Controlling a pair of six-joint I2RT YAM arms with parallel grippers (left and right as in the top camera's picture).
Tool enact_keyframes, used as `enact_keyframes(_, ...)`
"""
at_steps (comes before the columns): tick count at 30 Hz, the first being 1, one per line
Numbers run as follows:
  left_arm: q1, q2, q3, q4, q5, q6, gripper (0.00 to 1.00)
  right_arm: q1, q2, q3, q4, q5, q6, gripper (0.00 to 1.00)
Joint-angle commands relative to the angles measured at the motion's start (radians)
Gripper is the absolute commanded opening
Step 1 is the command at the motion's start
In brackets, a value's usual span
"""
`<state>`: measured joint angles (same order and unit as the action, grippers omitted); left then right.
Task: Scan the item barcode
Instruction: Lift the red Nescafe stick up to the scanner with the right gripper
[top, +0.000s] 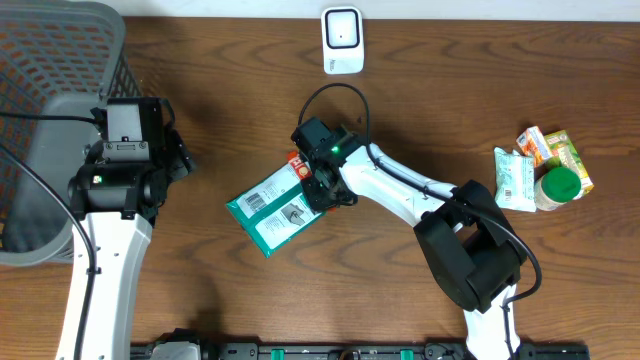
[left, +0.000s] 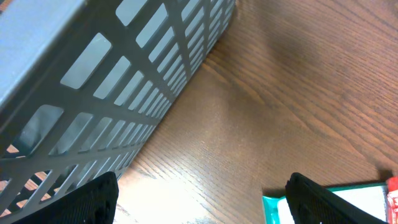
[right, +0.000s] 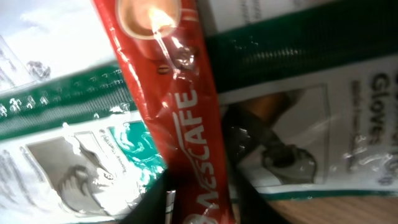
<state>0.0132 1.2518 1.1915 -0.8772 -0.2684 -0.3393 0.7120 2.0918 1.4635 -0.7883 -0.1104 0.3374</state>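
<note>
The grey basket (top: 50, 60) stands on the desk (top: 450, 80) beside the left gripper (left: 202, 193), which hangs spread and empty. At centre, the right gripper (right: 199, 202) pinches the red Nescafe stick (right: 180, 112) lying across the green gloves pack (top: 272, 205), probably to lift it towards the white scanner (top: 342, 40).

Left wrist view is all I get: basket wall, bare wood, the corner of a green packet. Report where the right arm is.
Observer: The right gripper sits at the far right corner of the gloves packet, which lies flat with a barcode label facing up.
Operator: Say what is between its jaws.
Observer: A red Nescafe sachet, lying across the packet, runs between them. I can't confirm a firm clamp.
</note>
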Motion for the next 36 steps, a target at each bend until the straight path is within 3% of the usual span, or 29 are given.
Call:
enact_keyframes(1,0.005,-0.003,0.010,-0.001,-0.013,0.009,0.87,0.015,0.013,-0.001,-0.010,0.031,-0.010,0.01)
enact_keyframes(11,0.005,-0.003,0.010,-0.001,-0.013,0.009,0.87,-0.017,-0.153,0.188,-0.175,0.001,-0.116,0.01)
enact_keyframes(18,0.005,-0.003,0.010,-0.001,-0.013,0.009,0.87,-0.077,-0.183,0.539,-0.482,0.004,-0.093,0.01)
enact_keyframes(25,0.005,-0.003,0.010,-0.001,-0.013,0.009,0.87,-0.216,-0.181,0.836,-0.616,-0.005,-0.068,0.01)
enact_keyframes(36,0.005,-0.003,0.010,-0.001,-0.013,0.009,0.87,-0.346,-0.072,0.882,-0.589,-0.056,-0.157,0.01)
